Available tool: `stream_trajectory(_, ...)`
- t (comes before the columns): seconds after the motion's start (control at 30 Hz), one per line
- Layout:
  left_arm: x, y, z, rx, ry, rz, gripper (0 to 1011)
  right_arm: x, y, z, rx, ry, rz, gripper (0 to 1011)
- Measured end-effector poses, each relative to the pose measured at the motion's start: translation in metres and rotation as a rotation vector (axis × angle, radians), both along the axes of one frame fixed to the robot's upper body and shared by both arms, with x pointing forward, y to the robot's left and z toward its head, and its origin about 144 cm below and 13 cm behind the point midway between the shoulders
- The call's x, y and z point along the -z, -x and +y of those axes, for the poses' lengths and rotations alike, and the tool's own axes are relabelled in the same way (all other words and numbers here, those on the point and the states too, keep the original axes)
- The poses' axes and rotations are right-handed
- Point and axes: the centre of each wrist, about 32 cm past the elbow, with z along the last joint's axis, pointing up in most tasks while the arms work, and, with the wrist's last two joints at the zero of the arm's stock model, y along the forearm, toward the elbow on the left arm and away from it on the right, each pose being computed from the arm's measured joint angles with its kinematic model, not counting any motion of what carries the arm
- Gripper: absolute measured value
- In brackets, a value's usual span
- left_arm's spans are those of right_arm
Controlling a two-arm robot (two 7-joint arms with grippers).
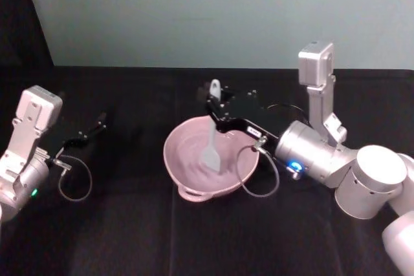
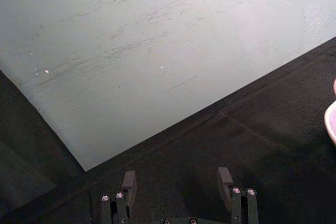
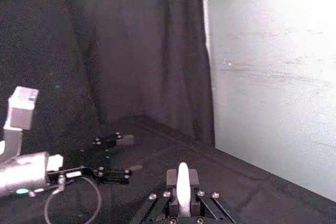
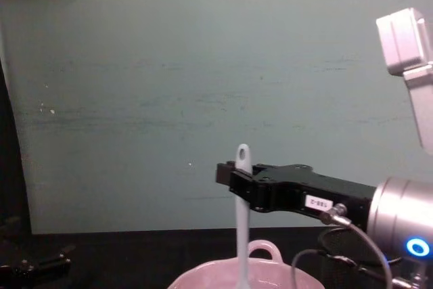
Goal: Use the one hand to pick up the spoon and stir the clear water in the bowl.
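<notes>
While the right gripper (image 1: 217, 106) clamps the spoon (image 1: 212, 152) by its handle, the head sits inside the bowl (image 1: 169, 145). The clear water cannot be made out; the left gripper (image 1: 98, 123) rests open.

No wording, brand, number or sign legible anywhere. Sole printed items: small white labels (image 4: 319, 202) on the flanks of both grippers, well behind the jaws. One short row of dark characters on the right one, too small to decipher. From the head view, the same label on top of the right gripper: a plain white patch, likewise unreadable.
</notes>
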Motion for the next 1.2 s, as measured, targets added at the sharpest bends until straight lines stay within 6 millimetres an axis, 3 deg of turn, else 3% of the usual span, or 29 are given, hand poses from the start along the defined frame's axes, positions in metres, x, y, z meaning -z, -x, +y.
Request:
stream_trajectory(0.4,0.000,0.000,0.000,0.000,0.000,0.000,1011,0.001,-0.014,0.023,-0.028,-0.022,0.003,114)
stream_trajectory(0.67,0.000,0.000,0.000,0.000,0.000,0.000,1011,-0.001,-0.031,0.025,-0.009,-0.029,-0.005,114)
stream_trajectory(0.93,0.000,0.000,0.000,0.000,0.000,0.000,1011,-0.004,-0.040,0.012,0.040,-0.021,-0.013,114)
stream_trajectory(1.2,0.000,0.000,0.000,0.000,0.000,0.000,1011,-0.005,-0.031,-0.010,0.080,-0.004,-0.011,114)
